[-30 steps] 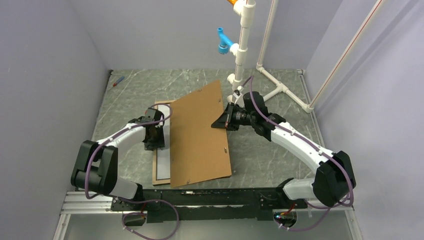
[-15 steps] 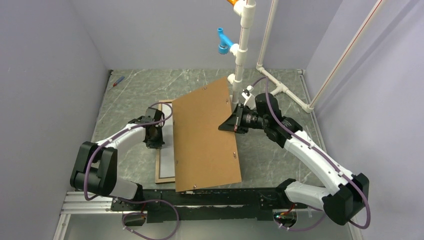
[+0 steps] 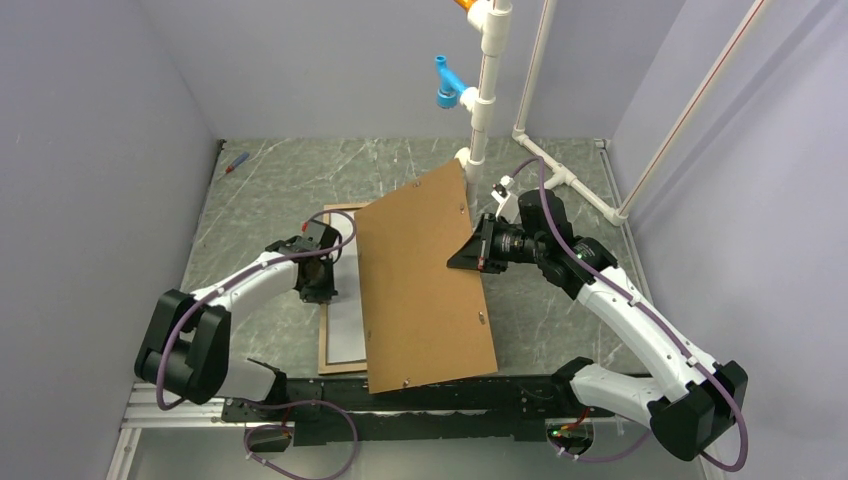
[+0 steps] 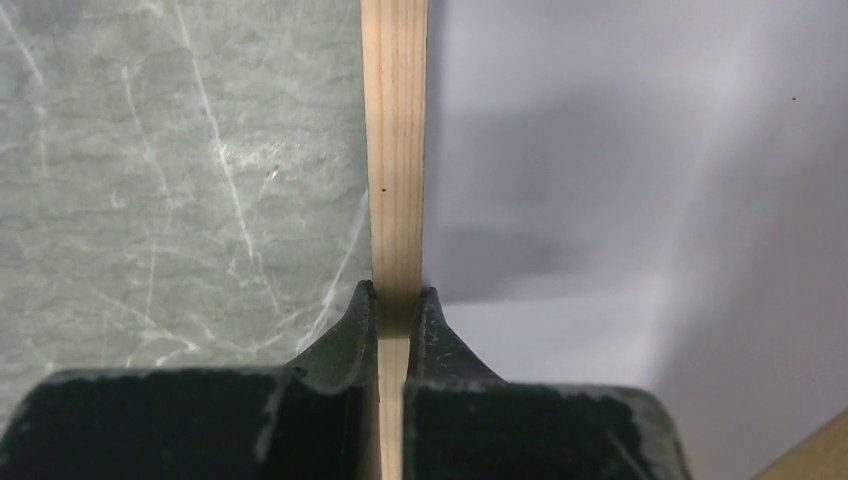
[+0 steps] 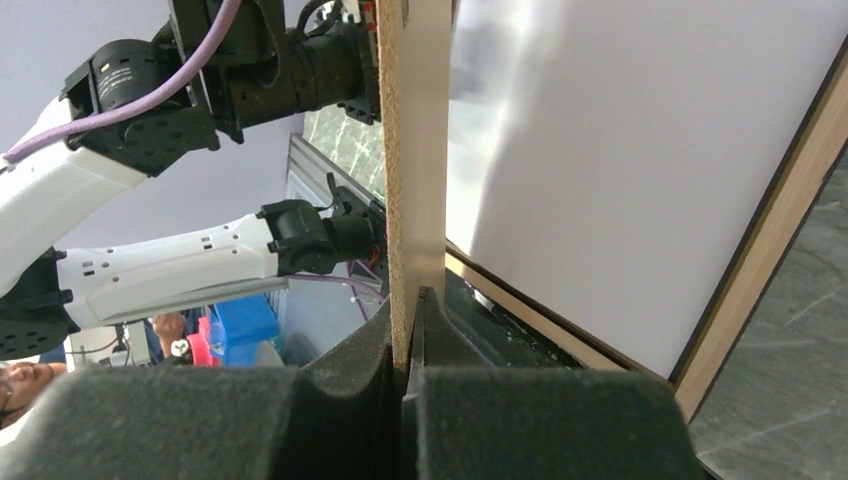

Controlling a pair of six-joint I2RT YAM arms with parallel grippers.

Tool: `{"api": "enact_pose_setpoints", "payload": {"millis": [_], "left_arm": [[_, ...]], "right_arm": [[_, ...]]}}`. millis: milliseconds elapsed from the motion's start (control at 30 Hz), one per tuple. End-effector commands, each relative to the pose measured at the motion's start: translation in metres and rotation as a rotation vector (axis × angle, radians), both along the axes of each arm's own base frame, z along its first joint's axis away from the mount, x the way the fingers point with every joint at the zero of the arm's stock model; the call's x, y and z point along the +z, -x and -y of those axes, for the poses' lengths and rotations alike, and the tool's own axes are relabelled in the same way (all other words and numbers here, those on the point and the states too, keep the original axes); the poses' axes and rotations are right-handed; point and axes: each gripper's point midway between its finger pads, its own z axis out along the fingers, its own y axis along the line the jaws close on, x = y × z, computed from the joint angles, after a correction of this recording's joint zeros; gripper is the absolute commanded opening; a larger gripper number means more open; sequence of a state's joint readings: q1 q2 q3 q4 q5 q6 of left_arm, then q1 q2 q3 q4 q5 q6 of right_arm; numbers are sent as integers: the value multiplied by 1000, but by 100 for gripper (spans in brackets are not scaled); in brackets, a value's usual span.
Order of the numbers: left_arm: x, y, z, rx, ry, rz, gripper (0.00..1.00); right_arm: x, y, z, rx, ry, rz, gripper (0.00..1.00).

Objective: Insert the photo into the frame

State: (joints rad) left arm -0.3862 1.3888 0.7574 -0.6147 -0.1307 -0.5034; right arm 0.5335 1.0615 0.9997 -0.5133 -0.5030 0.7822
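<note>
Gripping hard on both sides: the right pincer [image 3: 462, 253] is clamped on the right edge of the backing board [image 3: 420, 290], tilted up across the middle of the overhead view, and the left pincer [image 3: 320, 292] is clenched on the left rail of the frame [image 3: 323, 345], flat on the desk [image 3: 270, 190]. Danger: that big board could pivot in such a narrow pinch, swing down and knock the frame askew. The photo [image 3: 347, 325] lies inside the frame at lower left, white side up, probably; the board hides most of it, so whether it sits square I cannot tell.
</note>
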Motion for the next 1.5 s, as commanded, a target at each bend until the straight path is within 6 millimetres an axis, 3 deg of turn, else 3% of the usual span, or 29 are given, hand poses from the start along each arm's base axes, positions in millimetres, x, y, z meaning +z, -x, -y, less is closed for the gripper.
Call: {"api": "enact_pose_setpoints", "payload": {"millis": [0,100,167,200,333,500,633,867,1033,1233,1467], "left_arm": [[16,13,-20,-22,-116,-21,4],[15,14,-17,-30,-99,-23,20],[12,14,-15,-31,-90,-31,55],[11,15,-15,-30,-92,-41,63],[11,15,-17,-12,-104,-50,77],[21,12,-11,6,-51,8,80],[40,8,-13,53,-8,66,81],[84,9,-44,178,-81,181,82],[104,11,-56,241,-92,254,82],[108,9,-52,231,-43,280,81],[95,8,-46,190,-26,243,81]], "right_arm": [[33,-5,-3,4,-78,87,0],[32,-7,-6,11,-82,84,0],[33,-8,-8,14,-89,88,0],[33,-9,-8,14,-92,87,0],[35,-13,-12,15,-107,89,0],[35,-21,-20,17,-136,86,0],[32,-31,-26,10,-146,79,0],[22,-45,-32,-10,-151,62,0],[17,-46,-36,-12,-163,42,0],[6,-48,-40,-34,-154,24,0],[-5,-54,-53,-42,-154,19,0]]}}
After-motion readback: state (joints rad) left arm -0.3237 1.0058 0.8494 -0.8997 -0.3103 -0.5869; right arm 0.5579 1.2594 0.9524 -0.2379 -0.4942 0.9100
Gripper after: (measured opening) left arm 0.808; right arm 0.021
